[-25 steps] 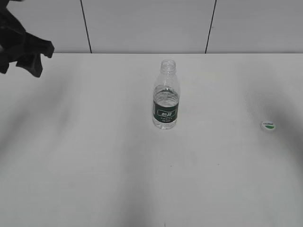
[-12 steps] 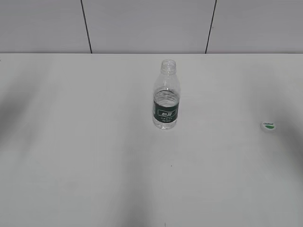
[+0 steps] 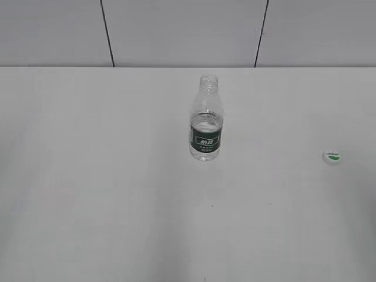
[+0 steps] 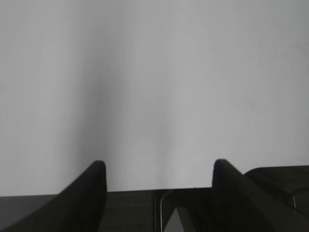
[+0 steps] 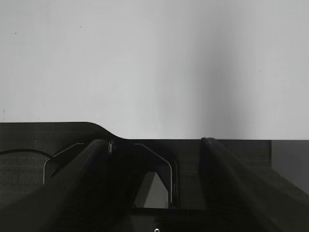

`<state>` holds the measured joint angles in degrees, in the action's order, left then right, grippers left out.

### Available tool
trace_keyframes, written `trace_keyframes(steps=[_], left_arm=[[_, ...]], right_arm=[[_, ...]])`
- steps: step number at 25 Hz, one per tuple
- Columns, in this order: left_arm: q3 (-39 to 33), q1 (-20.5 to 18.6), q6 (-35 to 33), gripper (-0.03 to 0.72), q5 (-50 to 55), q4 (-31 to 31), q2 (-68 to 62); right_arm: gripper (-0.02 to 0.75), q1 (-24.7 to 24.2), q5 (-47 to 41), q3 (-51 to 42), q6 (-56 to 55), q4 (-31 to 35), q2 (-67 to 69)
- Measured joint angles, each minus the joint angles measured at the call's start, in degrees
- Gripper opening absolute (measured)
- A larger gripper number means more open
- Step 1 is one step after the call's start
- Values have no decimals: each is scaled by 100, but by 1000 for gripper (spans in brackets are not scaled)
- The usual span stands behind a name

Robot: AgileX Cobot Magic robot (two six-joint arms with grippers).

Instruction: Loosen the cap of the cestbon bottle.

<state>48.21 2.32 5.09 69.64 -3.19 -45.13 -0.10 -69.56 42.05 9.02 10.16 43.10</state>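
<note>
The cestbon bottle point(image 3: 205, 120) stands upright at the middle of the white table, clear with a dark green label, its neck open with no cap on it. The cap point(image 3: 333, 156), white with a green mark, lies flat on the table far to the right of the bottle. Neither gripper shows in the exterior view. In the left wrist view my left gripper point(image 4: 158, 166) is open and empty over bare table. In the right wrist view my right gripper point(image 5: 152, 141) is open and empty. Neither wrist view shows the bottle or the cap.
The white table point(image 3: 117, 194) runs to a grey panelled wall point(image 3: 176, 29) at the back. A dark base part point(image 5: 48, 140) lies under the right gripper at the table's edge.
The left arm, seen at the upper left one second ago, has left the exterior view. The shadows on the table have faded. Bottle and cap have not moved.
</note>
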Motion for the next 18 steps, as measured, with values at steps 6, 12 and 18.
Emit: trace_keyframes(steps=[6,12,18], left_arm=[[-705,0,-194,415,-450,21,2484],[-1513,0,-688,398,-559,110,4131],[-1725,0,-816,398,-857,452,4550]], right_arm=[[467,0,466,-784,0,-15,-1732],[467,0,662,-1288,0,-48,-3158],[466,0,665,-1294,128,-149,-4170]])
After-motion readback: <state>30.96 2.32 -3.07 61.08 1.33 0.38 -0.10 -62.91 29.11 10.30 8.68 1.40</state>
